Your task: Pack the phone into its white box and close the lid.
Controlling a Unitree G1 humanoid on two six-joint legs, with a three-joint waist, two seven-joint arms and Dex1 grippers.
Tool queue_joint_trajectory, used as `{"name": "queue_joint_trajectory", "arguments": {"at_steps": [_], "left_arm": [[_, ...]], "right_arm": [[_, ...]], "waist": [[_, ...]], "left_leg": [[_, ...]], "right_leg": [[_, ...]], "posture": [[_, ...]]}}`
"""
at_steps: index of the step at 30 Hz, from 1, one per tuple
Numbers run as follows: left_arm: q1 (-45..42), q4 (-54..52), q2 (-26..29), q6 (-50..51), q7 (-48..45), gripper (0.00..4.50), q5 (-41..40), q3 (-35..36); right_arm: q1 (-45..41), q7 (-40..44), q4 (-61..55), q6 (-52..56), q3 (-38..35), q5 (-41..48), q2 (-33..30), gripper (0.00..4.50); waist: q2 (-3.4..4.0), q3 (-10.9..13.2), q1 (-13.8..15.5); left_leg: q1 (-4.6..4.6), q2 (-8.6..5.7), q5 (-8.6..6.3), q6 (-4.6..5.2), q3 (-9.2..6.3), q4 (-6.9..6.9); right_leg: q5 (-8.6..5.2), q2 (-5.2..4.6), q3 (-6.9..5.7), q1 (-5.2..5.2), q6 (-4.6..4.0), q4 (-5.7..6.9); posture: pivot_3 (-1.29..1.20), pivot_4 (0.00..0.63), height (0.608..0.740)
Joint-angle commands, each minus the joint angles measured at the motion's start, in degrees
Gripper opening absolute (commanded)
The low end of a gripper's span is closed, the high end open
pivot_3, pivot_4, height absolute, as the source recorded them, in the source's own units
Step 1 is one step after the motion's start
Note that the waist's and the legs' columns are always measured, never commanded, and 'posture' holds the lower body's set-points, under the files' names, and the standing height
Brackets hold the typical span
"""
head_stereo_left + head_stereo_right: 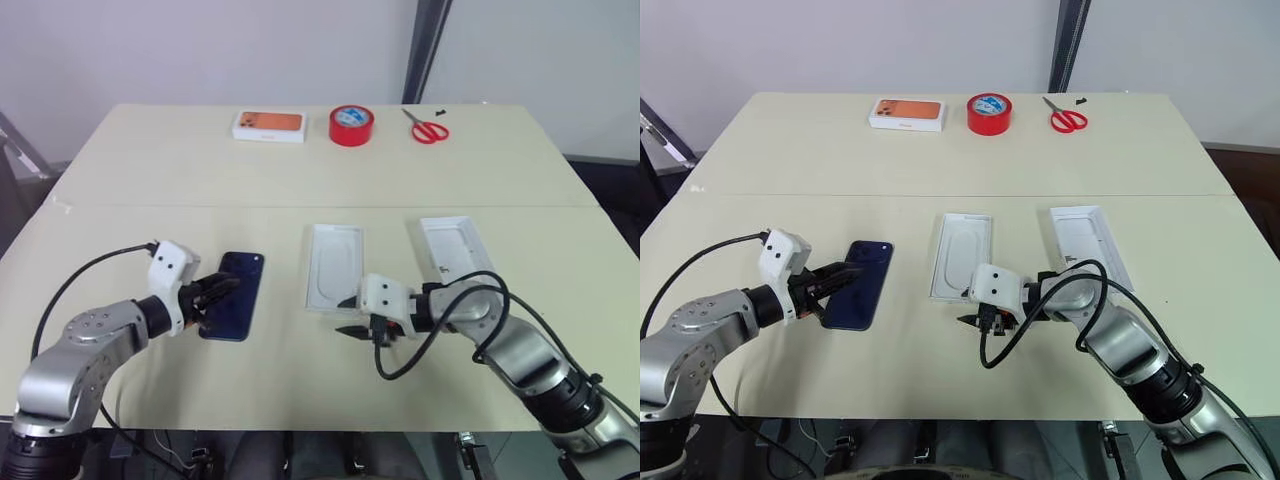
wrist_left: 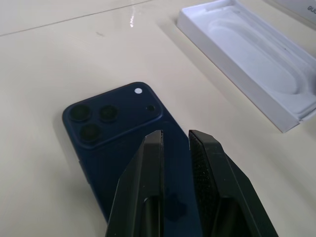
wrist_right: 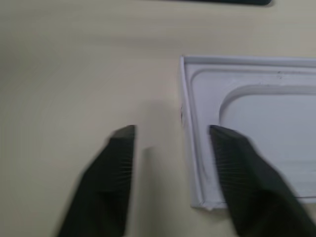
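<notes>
Just over the near end of the phone [image 1: 233,293], the left gripper [image 1: 226,290] hovers with fingers nearly together, gripping nothing. Beside it, the right gripper [image 3: 170,136] stands partly open and empty, straddling the near corner of the white box [image 1: 333,266]. The lid [image 1: 455,246] lies farther right on the table [image 1: 300,180].

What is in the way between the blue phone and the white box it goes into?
Nothing visible. Bare table lies between the phone and the white box. The left gripper hovers over the phone; the right gripper sits at the box's near corner.
</notes>
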Motion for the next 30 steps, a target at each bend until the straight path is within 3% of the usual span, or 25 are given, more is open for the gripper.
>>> {"name": "queue_joint_trajectory", "arguments": {"at_steps": [1, 11, 17, 23, 26, 29, 30], "left_arm": [[0.1, -1.9, 0.7, 0.4, 0.2, 0.87, -1.1, 1.7], [-1.1, -1.2, 0.8, 1.1, 0.3, 0.87, -1.7, 1.2], [-1.8, -0.7, 0.6, 1.3, 0.4, 0.87, -1.6, 0.6], [-2.3, -0.2, 0.2, 2.0, 1.4, 0.87, -2.2, 2.4], [-3.0, 0.3, -0.7, 4.3, 3.4, 0.87, -4.0, 4.4], [-4.8, 1.5, -3.0, 9.3, 7.9, 0.87, -7.5, 8.1], [-5.4, 1.9, -3.5, 10.7, 9.5, 1.12, -7.8, 9.1]], "right_arm": [[0.9, 0.5, -1.2, -1.5, -0.1, -0.8, -0.9, 0.06], [6.8, 2.8, -8.9, -0.8, -4.9, 2.2, -6.6, 0.06], [5.4, 4.1, -9.6, 1.6, -7.0, 5.7, -6.5, 0.06], [-0.7, 1.6, -9.1, 8.0, -12.6, 13.7, -1.5, 2.88], [-5.8, -1.5, -6.2, 10.3, -11.6, 13.6, 2.6, 2.88], [-11.3, -5.7, -1.8, 12.7, -6.6, 9.8, 7.3, 1.85], [-12.9, -7.0, -0.4, 13.2, -4.8, 8.4, 8.6, 1.34]], "waist": [[-0.01, 0.0, 0.1], [-0.01, 0.0, 0.2], [-0.02, 0.0, 0.0], [-0.02, 0.0, 0.0], [-0.03, 0.0, -0.1], [-0.03, 0.0, -0.1], [-0.04, 0.0, -0.1]], "left_leg": [[0.00, 0.00, 0.00, 0.00, 0.00, 0.00], [0.00, -0.01, -0.01, 0.01, -0.01, 0.00], [0.04, 0.00, 0.00, 0.01, 0.00, 0.00], [0.04, 0.00, 0.00, 0.01, -0.01, 0.01], [0.03, 0.00, 0.00, 0.01, -0.01, 0.01], [0.04, -0.01, 0.00, 0.01, -0.01, 0.02], [0.03, -0.01, 0.00, 0.00, -0.01, 0.03]], "right_leg": [[0.00, 0.00, 0.00, 0.00, 0.00, 0.00], [0.00, -0.02, -0.02, 0.05, 0.00, -0.05], [0.00, 0.01, -0.01, 0.05, 0.00, 0.00], [0.00, 0.01, -0.01, 0.06, 0.00, 0.01], [0.00, 0.01, -0.01, 0.05, 0.00, 0.01], [0.00, 0.01, -0.02, 0.04, 0.00, 0.04], [0.00, 0.01, -0.02, 0.01, 0.00, 0.06]], "posture": [[0.00, 0.150, 0.733], [0.00, 0.150, 0.733], [0.00, 0.150, 0.733], [0.00, 0.150, 0.733], [0.00, 0.150, 0.733], [0.00, 0.150, 0.733], [0.00, 0.150, 0.733]]}}
